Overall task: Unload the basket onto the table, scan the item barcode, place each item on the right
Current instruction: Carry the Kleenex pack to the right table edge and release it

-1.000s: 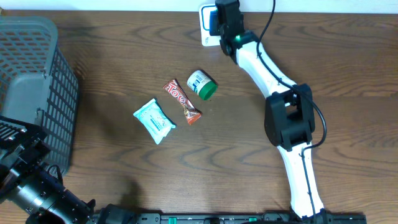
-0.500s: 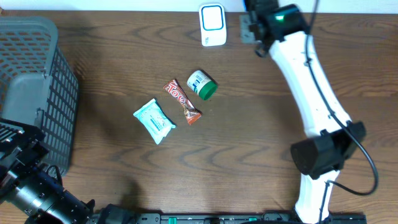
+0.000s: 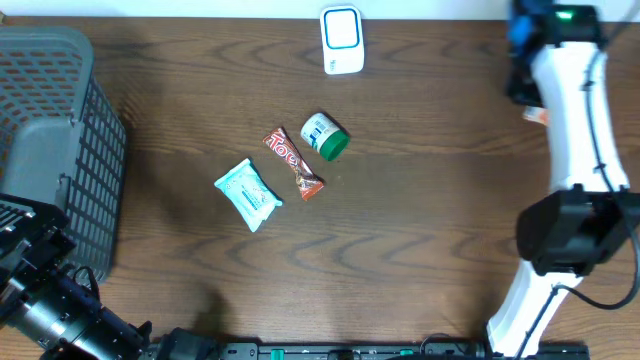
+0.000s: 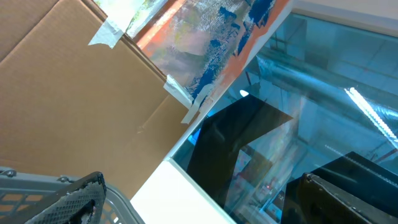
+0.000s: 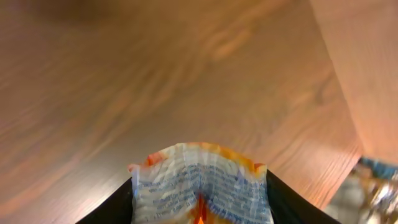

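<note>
We see the packet [image 5: 199, 183] pinched in the right gripper [image 5: 200, 200], its printed face toward the wrist camera. It hangs over the table's [image 3: 420, 230] far right side, well apart from the scanner [image 3: 341, 40]. We judge it is being carried away from the scanner. The can [image 3: 325, 136], bar [image 3: 293, 162] and pouch [image 3: 247, 194] lie mid-table. The left gripper [image 3: 35, 240] rests wide and empty by the basket [image 3: 50, 120], out of the way.

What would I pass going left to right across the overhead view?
Grey basket → teal-and-white packet → green-capped jar → right gripper holding an orange-edged packet. The candy bar and scanner overlap the jar's span, so I left them out.
</note>
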You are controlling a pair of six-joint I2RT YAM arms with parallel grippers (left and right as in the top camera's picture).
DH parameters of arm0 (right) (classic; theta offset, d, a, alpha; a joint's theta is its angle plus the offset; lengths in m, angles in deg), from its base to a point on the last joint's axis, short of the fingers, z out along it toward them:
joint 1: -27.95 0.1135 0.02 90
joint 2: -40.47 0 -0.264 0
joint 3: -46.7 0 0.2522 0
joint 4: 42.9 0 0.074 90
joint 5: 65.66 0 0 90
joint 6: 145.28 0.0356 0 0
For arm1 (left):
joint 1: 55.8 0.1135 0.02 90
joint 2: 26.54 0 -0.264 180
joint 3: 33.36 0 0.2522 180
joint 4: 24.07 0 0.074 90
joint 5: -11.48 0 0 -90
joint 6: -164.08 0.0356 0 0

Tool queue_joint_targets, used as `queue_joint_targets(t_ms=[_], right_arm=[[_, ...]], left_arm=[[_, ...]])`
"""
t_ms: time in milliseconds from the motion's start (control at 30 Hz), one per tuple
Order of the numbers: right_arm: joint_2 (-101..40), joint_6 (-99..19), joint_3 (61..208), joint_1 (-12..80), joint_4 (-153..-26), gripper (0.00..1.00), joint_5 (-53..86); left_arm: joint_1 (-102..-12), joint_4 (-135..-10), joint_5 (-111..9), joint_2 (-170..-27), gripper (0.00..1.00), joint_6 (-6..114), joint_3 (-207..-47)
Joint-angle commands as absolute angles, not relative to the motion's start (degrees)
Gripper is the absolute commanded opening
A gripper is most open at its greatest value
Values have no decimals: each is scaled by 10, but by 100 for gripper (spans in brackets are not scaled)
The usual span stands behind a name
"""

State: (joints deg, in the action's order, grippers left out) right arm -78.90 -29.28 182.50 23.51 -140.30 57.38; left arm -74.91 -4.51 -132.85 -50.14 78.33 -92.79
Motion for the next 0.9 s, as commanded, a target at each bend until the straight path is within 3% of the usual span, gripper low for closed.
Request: queue_joint_targets(t_ms=[0, 333, 500, 567, 633, 867], right_arm=[[-794, -251, 1783, 169, -1374, 52, 594], [-795, -251, 1597, -6, -1135, 56, 570], [-795, -251, 1563, -62, -1092, 57, 504], [-794, -251, 1564, -78, -1091, 70, 477], [-793, -279, 1570, -91, -1102, 96, 434], [-790, -337, 1683, -88, -1220, 99, 377]], left_arm=[[-746, -41, -1330, -496, 98, 780, -932], [-746, -41, -1330, -496, 98, 780, -932], [-746, -42, -1330, -496, 98, 781, -932], [-746, -42, -1330, -496, 98, 781, -932], [-746, -42, -1330, -496, 98, 781, -932], [-746, -28, -1331, -496, 98, 819, -932]])
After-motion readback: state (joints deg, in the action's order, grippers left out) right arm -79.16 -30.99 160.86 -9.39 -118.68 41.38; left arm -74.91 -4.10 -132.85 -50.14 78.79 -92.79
